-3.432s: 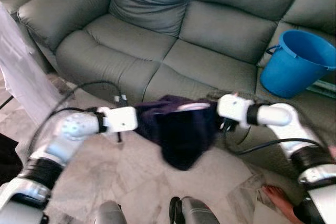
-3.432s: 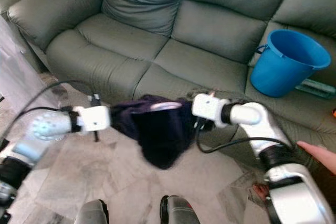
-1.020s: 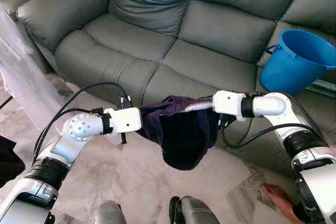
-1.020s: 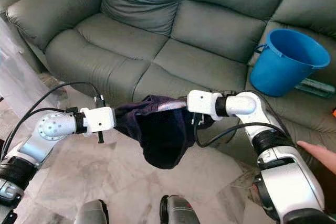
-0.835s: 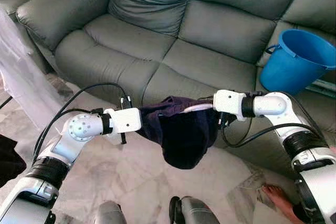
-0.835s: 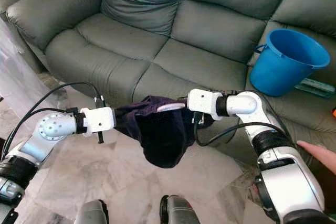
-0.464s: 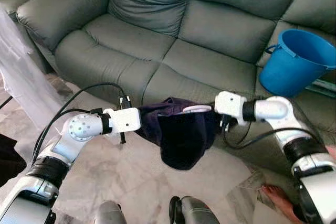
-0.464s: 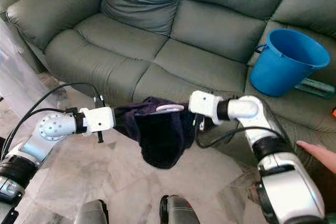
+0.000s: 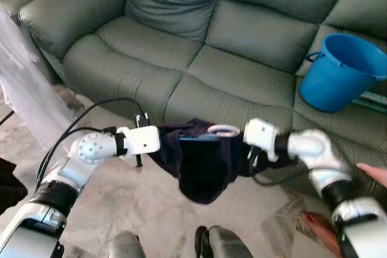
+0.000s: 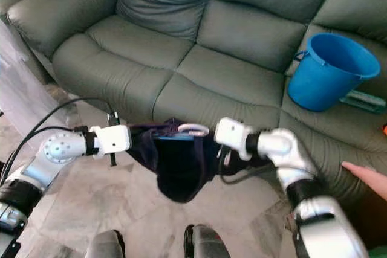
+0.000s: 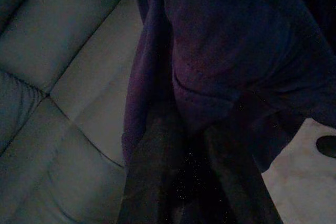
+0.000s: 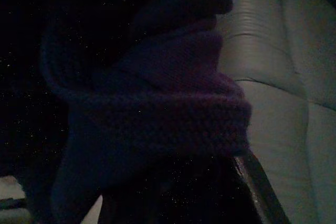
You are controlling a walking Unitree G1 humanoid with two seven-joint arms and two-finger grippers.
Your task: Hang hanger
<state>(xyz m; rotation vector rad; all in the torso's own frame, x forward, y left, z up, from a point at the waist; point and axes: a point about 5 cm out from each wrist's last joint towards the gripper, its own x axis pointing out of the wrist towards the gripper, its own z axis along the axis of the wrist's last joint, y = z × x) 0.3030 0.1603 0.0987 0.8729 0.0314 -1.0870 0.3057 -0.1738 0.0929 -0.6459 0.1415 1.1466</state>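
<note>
A dark purple garment [image 9: 202,164] hangs between my two arms, above the floor in front of the sofa. A hanger sits inside it: its pale hook [image 9: 224,130] sticks up at the top, with a bit of blue bar [image 9: 195,139] beside it. My left gripper [image 9: 164,143] reaches into the garment's left side and is shut on the cloth, fingers [image 11: 147,182] buried in the folds. My right gripper [image 9: 240,148] is shut on the garment's right side just under the hook, and cloth [image 12: 157,103] drapes over it.
A grey-green sofa [image 9: 181,46] stands straight ahead, with a blue bucket [image 9: 341,70] on its right seat. A person's hand [image 9: 373,173] and bare foot [image 9: 317,228] are at the right. A clear plastic cover [image 9: 21,83] hangs at the left. Marble floor [image 9: 121,209] lies below.
My right arm has dropped and drawn nearer, carrying the garment's right side down. The hanger's hook now stands up clear of the cloth. The left arm has hardly moved.
</note>
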